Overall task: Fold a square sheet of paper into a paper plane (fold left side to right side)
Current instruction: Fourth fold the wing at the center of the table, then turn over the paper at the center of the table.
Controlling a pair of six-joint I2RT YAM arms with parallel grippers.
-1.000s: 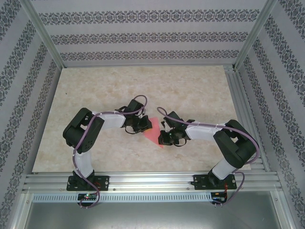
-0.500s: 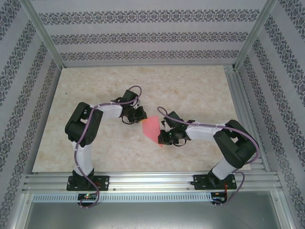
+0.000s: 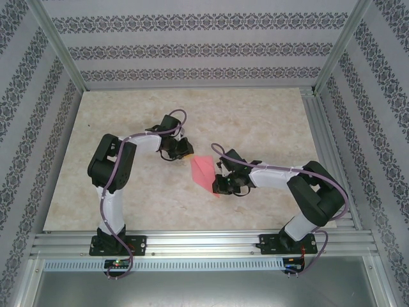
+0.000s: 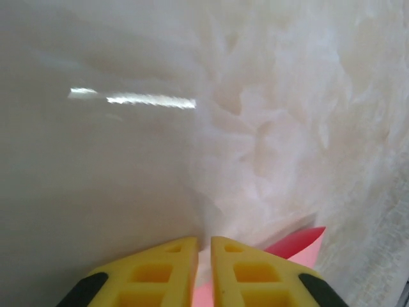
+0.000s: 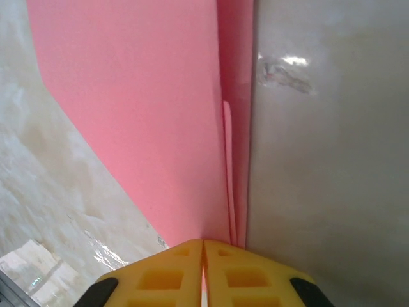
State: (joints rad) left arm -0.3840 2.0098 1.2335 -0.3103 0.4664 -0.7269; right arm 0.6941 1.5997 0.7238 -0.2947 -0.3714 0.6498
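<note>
Your left pincer [image 3: 184, 149], barely parted and empty, has drawn away from the right pincer [image 3: 219, 186], whose closed tips touch the square sheet of paper [image 3: 203, 170] on the counter [image 3: 255, 121]; run them lightly along its crease.

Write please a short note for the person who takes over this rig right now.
Left gripper: jaws nearly together, at the far tip of the sheet of paper; I cannot tell if it grips.
Right gripper: shut, at the sheet's near end, by the long crease.
Sheet: lies on the table between both grippers, folded to a narrow pointed shape with layered flaps.
Done: the early folds.
Left: probably the left-to-right fold and pressing its crease; check first.
</note>
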